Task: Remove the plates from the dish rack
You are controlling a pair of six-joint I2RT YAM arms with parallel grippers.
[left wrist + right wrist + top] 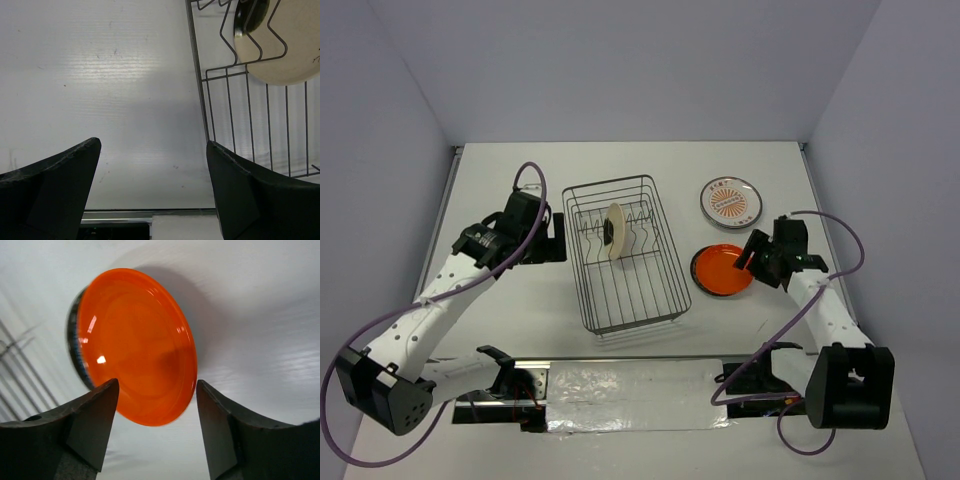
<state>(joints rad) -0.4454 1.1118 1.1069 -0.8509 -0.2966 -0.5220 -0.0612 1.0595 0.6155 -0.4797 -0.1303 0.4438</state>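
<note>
The dark wire dish rack stands mid-table. One cream plate with a dark brown patch stands upright in its prongs and also shows in the left wrist view. The orange-sunburst plate lies flat on the table at the back right. The solid orange plate lies right of the rack, on top of a dark-rimmed plate. My right gripper is open and empty just above the orange plate's right edge. My left gripper is open and empty left of the rack.
A shiny covered strip runs along the near edge between the arm bases. Grey walls close in the table at the back and both sides. Bare table lies left of the rack.
</note>
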